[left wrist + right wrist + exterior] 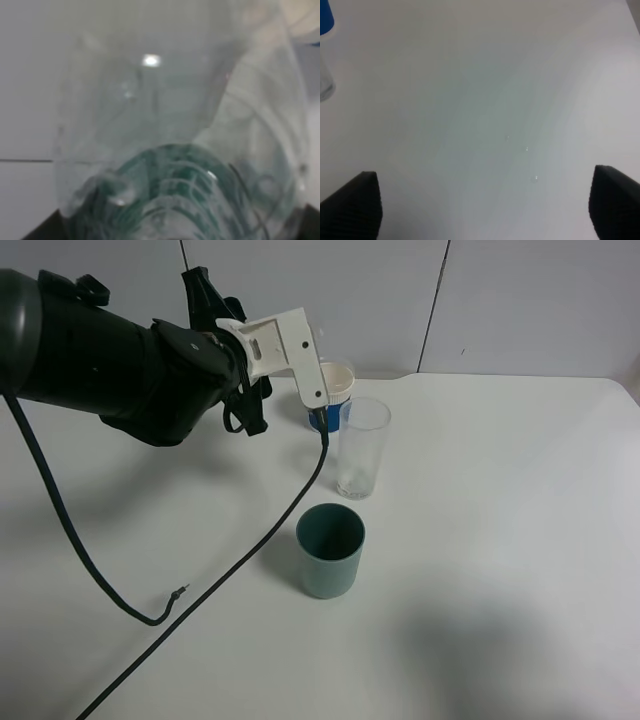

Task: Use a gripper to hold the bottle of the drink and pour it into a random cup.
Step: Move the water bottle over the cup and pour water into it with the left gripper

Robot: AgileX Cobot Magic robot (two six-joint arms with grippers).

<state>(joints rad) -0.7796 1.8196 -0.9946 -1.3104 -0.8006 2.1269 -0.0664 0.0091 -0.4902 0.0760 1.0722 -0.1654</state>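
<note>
White table [500, 540], pale wall behind. Left gripper [300, 365] is clamped tight on the bottle [175, 165], which fills the left wrist view. From above, the bottle hides behind the jaw piece, just beside the rim of the glass [361, 447]. Right gripper [482, 200] is spread wide, empty, over bare table. Risks: mouth off the narrow rim, so drink lands on the table or in the blue cup [330, 390] just behind; jaw piece or cable [300, 500] tips the tall glass.

From the clear cup [361, 447], you have bare table [520, 500] from 1 to 5 o'clock. Blocked: blue cup [335, 385] at 11, teal cup [330, 550] at 7, black cable [316, 472] along 8–9.
</note>
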